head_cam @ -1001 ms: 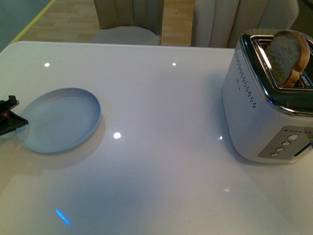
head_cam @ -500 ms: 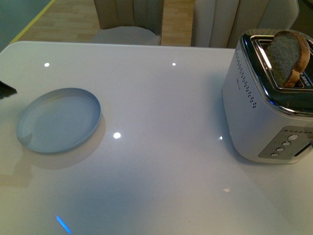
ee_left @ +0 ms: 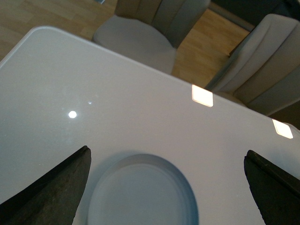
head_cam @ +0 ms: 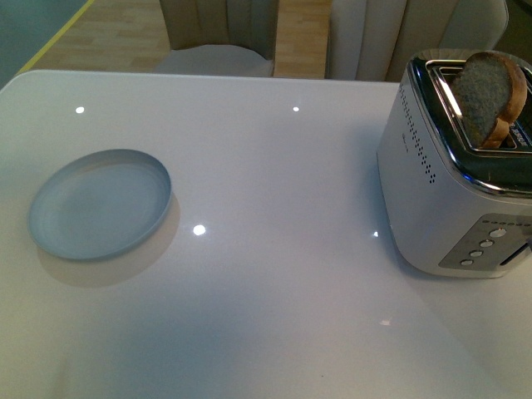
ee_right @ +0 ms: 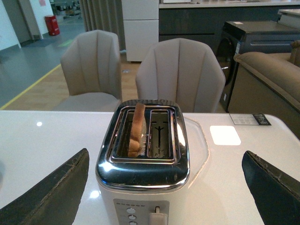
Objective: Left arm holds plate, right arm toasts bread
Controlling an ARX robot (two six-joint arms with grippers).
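The pale blue plate (head_cam: 100, 204) lies empty on the white table at the left, seen from above in the left wrist view as plate (ee_left: 140, 194). My left gripper (ee_left: 166, 187) hangs open above and to the left of it, fingers spread wide, touching nothing; it is out of the front view. The bread (head_cam: 489, 96) stands upright in one slot of the white toaster (head_cam: 449, 191) at the right, sticking well out of the top. My right gripper (ee_right: 164, 187) is open, facing the toaster (ee_right: 143, 164) and the bread (ee_right: 137, 129) from the control side, holding nothing.
The toaster's front has a lever (ee_right: 154, 216) and round buttons (ee_right: 131, 215). Two beige chairs (ee_right: 180, 75) stand beyond the table's far edge. The glossy tabletop (head_cam: 274, 249) stretches between plate and toaster.
My left gripper, which was at the plate's left rim a second ago, has drawn back out of the front view. The plate and the bread have stayed put.
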